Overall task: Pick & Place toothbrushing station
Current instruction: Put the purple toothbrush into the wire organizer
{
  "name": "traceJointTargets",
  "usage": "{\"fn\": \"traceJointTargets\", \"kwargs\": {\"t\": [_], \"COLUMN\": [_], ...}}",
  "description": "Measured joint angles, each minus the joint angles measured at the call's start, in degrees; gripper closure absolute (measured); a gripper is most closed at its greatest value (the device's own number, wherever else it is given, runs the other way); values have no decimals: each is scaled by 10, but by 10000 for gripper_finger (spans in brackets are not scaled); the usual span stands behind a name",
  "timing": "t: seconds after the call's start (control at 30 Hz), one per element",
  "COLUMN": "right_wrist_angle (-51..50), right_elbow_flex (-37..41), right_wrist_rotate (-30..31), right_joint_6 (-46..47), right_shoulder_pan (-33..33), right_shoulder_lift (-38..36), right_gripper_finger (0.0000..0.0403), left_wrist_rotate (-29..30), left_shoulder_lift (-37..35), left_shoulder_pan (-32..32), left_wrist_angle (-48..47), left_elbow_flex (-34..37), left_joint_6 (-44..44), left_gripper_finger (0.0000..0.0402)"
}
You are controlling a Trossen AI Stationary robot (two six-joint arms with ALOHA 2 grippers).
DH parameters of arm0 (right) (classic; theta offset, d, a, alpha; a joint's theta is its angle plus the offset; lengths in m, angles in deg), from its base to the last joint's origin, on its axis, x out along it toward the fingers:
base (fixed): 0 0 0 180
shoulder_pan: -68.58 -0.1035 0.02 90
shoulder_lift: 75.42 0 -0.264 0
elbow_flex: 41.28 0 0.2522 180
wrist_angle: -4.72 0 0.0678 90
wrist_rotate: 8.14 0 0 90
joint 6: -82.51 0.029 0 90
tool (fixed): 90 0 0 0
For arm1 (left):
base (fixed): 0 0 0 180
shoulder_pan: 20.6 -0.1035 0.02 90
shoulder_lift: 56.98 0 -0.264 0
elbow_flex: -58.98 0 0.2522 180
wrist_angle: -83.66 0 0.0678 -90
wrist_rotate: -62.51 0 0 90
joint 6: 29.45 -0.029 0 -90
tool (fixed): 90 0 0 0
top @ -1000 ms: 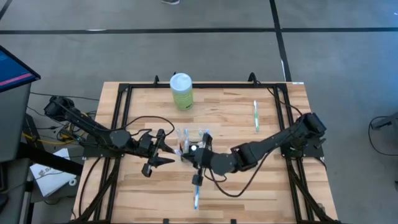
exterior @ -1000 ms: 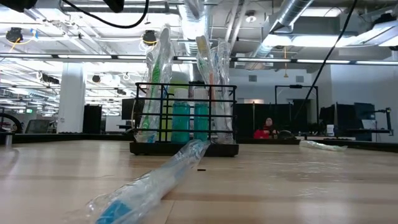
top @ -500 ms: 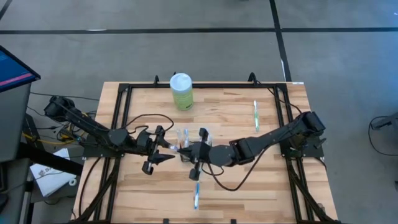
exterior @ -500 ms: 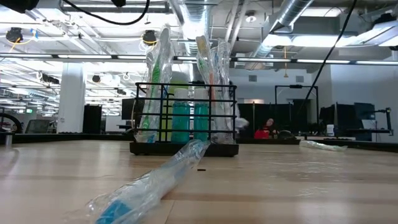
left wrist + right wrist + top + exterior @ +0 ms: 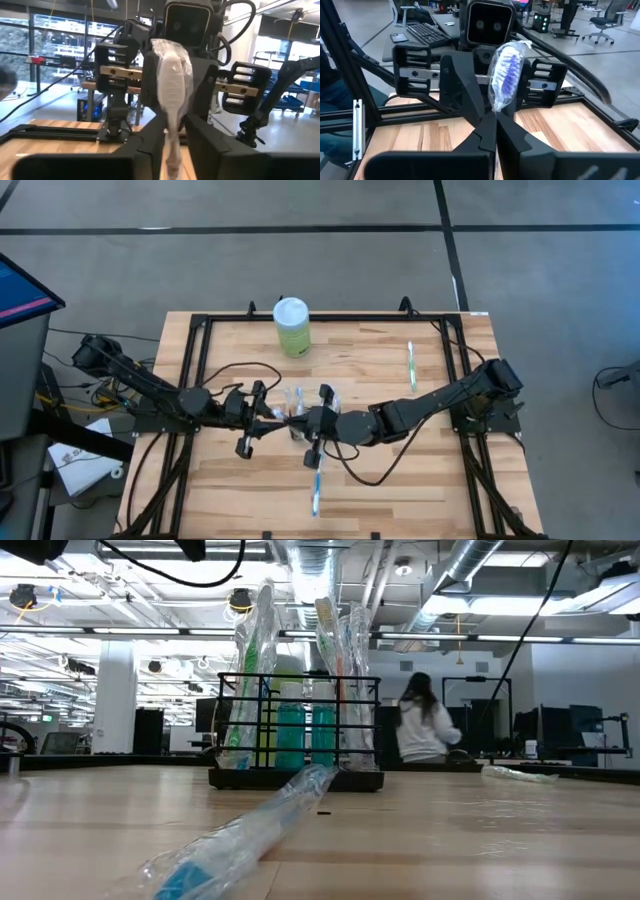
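Black wire-mesh caddy, pale green bottle

From above, both arms cover most of the caddy (only wrapped toothbrush tips show); the distant person is blurred.

High view: you look straight down on the whole wooden table, both arms and the grey floor around it.

Low view: you sit at tabletop height, facing level across the boards into the room behind; the black wire caddy stands mid-frame, and a wrapped toothbrush lies very near the lens. Both also show in the high view.

Left wrist view: you look forward from that arm, close, straight at the other arm's wrist.

Right wrist view: the mirror case, facing the left arm at close range. Each wrist view shares the table's middle with the high view.
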Motion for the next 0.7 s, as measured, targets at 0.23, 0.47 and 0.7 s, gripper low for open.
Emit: {"fn": "traceJointTargets", "kwargs": {"t": [0.23, 0.47, 0.7], "right_wrist_angle": [-3, -19, -46], "right_elbow_flex": [0, -1, -2], "right_wrist_rotate": [0, -12, -31], "right_joint_6": [0, 2, 19], "right_shoulder_pan": [-2, -3, -6], "right_shoulder_lift": [0, -1, -1], "right_gripper_finger": [403, 403, 403], "left_wrist_rotate": [-3, -5, -7], "left_shoulder_lift": [5, 5, 7], "left_shoulder_pan": [0, 0, 0], "left_wrist_angle": [8, 9, 5], "left_elbow_flex": [0, 0, 1], "left_joint_6": [-17, -17, -17], "left_gripper_finger": [389, 391, 393]}}
